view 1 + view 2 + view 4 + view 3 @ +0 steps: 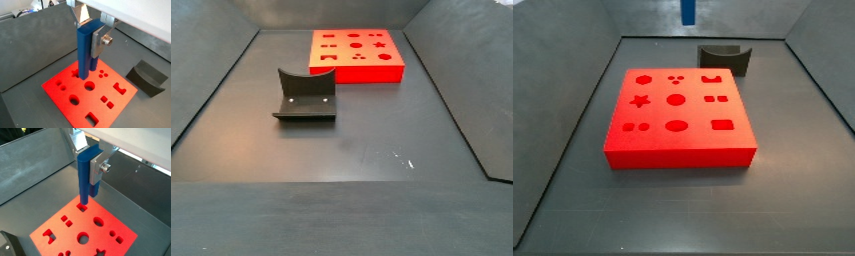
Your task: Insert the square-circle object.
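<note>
Dark grey counter (372, 150) with raised grey walls forms the work area in both side views.

Pincer (92, 44): visible in both wrist views, positioned above the red block (90, 95). Its flat silver fingers (101, 39) are clamped on the square-circle object (85, 50), one plate on each side of its upper part. Pincer also at (93, 165).

Square-circle object: one dark-blue peg of two joined parallel bars, held upright. It extends below the fingers toward the block's top face. In a wrist view its lower end (85, 190) sits just above a small hole near one corner of the block; whether it touches the block cannot be told. In a side view only a short blue section (688, 10) shows at the upper edge of the picture, above the far wall.

Count:
- One red block (676, 120) with shaped holes; nine hole groups are visible in its top face.
- One dark grey curved-top block (306, 97), standing on the counter close beside the red block (358, 55).

Markings: no readable writing on any item.
</note>
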